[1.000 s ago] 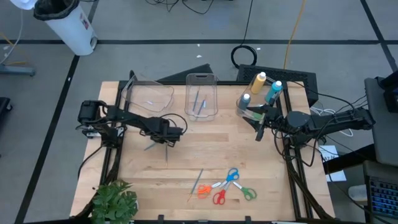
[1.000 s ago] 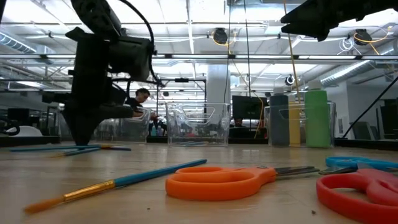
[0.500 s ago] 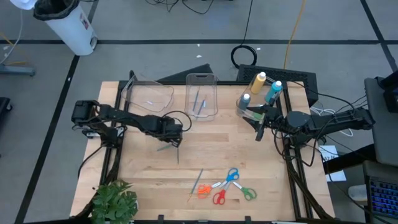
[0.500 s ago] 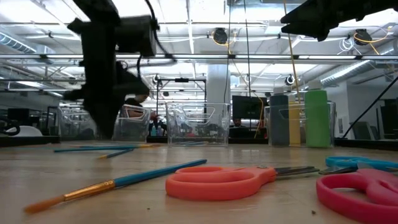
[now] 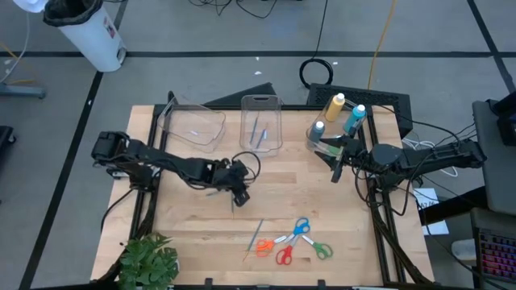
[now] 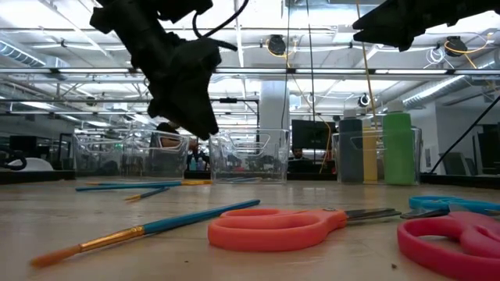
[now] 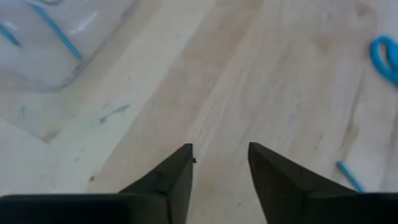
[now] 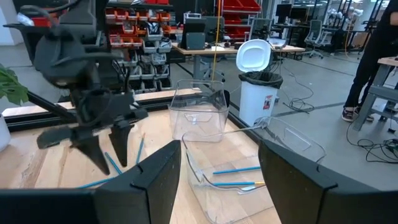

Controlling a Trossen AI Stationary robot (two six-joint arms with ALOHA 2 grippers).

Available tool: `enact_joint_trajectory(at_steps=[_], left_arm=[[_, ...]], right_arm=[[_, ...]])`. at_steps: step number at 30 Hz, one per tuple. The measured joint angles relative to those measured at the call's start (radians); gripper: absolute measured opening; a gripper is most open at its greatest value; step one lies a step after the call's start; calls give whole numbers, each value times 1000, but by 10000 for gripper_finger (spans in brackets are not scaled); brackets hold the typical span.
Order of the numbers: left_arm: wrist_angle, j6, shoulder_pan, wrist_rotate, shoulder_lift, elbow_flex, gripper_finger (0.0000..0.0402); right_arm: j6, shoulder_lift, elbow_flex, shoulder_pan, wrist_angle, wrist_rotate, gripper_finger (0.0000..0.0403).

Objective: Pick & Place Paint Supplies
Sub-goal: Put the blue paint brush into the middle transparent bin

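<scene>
I see left gripper (image 5: 239, 193) now nearer worktop centre than before, fingers parted narrowly, empty. Brushes (image 5: 211, 192) lie loose beside it. Right gripper (image 5: 337, 167) unchanged near right edge, wide, empty.

Bright, even ceiling light; the low view backlights the arms into silhouettes and shows the nearest scissors (image 6: 301, 225) sharply.

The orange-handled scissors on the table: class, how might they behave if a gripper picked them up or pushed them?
The orange-handled scissors lie flat on the wooden table, so they would probably slide, not roll. Their blades look closed; lifted by one loop, they might swing open. Their low profile probably makes gripping awkward.
</scene>
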Motion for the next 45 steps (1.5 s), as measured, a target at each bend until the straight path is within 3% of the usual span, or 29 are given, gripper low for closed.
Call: enact_joint_trajectory(at_steps=[6, 14, 22, 32, 40, 45], left_arm=[[-34, 1, 1, 0, 72, -1, 201], [-30, 10, 25, 41, 156, -1, 194], [-41, 12, 38, 39, 180, -1, 151], [-41, 31, 36, 4, 180, -1, 15], [-30, 33, 48, -57, 119, 57, 13], [-22, 131, 50, -126, 41, 153, 17]], right_arm=[[0, 0, 0, 0, 0, -1, 210], [0, 0, 0, 0, 0, 0, 210], [0, 0, 0, 0, 0, 0, 210], [0, 0, 0, 0, 0, 0, 210], [0, 0, 0, 0, 1, 0, 210], [0, 0, 0, 0, 2, 0, 210]])
